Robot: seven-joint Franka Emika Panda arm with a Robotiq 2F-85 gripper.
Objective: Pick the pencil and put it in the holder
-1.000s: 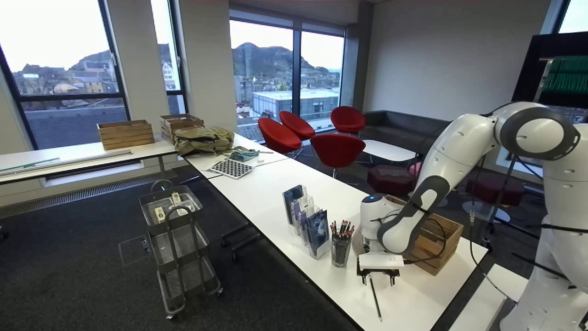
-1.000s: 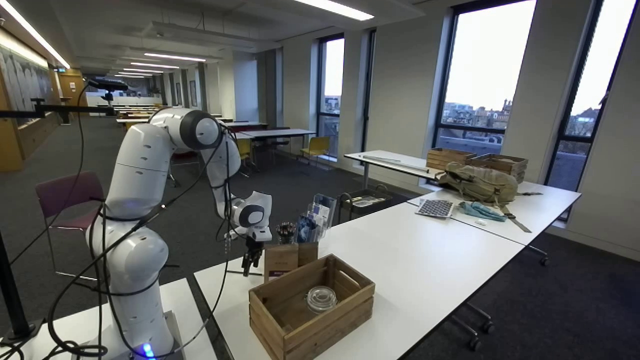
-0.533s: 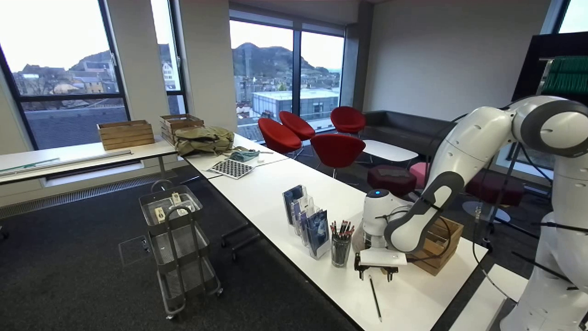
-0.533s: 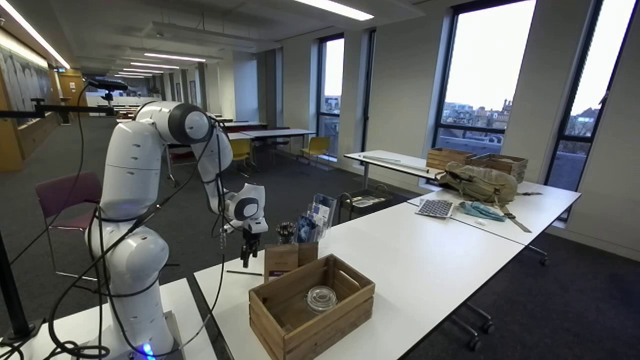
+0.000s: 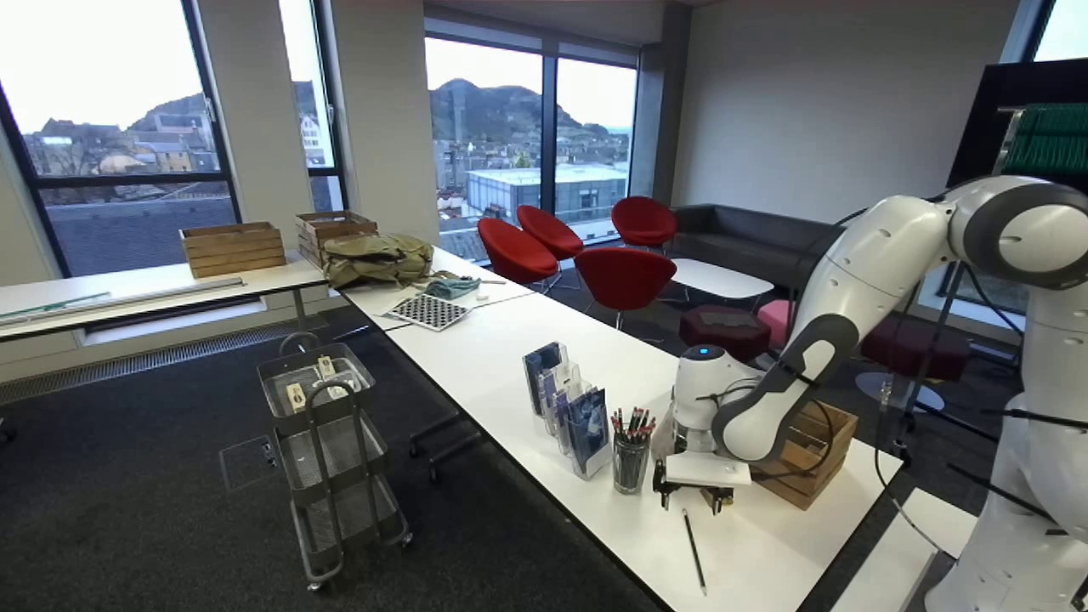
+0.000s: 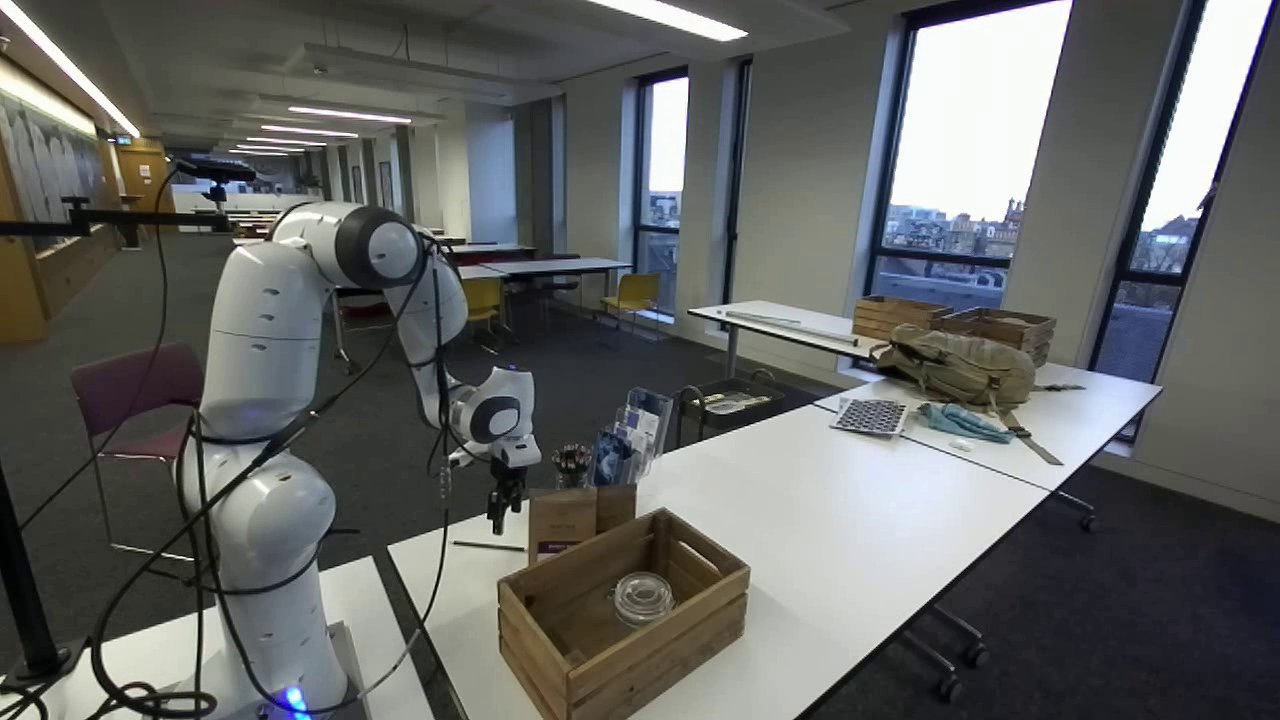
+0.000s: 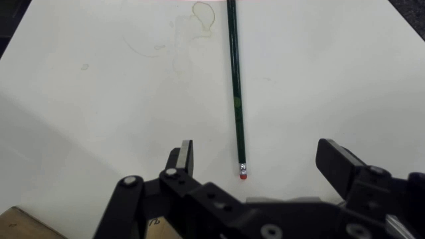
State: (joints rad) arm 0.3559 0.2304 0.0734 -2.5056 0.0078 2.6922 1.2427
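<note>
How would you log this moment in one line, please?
gripper: open, holding nothing | pencil: lying on table | holder: upright, other pencils inside | grasp: pending

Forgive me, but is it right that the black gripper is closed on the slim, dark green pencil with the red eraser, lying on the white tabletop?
Not quite: the black gripper is open, its jaws apart from the slim, dark green pencil, as the wrist view shows. The pencil has a red eraser and lies on the white tabletop.
</note>
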